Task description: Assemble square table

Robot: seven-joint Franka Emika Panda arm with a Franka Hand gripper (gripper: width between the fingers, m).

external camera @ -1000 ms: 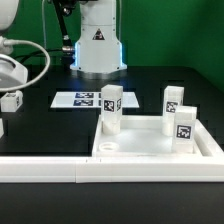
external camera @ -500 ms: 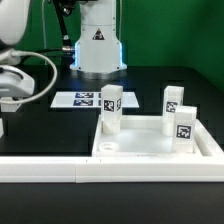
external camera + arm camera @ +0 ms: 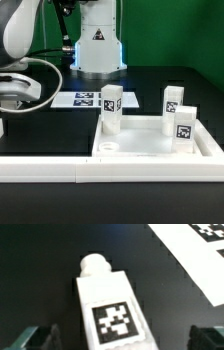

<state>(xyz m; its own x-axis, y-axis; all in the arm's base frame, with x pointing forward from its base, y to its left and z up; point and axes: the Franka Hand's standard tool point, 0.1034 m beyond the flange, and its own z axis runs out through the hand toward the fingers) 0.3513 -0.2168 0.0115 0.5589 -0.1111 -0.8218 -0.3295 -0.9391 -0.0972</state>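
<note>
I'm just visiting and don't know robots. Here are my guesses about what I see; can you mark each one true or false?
1. Three legs stand upright on the square top. True: one toward the exterior view's left, two toward its right.
2. The gripper is clamped on a leg. False: its fingers stand apart on either side of the fourth leg, which lies on the black table.
3. The marker board rests on the square top. False: it lies flat on the table behind it.
4. The lying leg carries a black-and-white tag. True.
5. The table surface is white. False: it is black.
</note>
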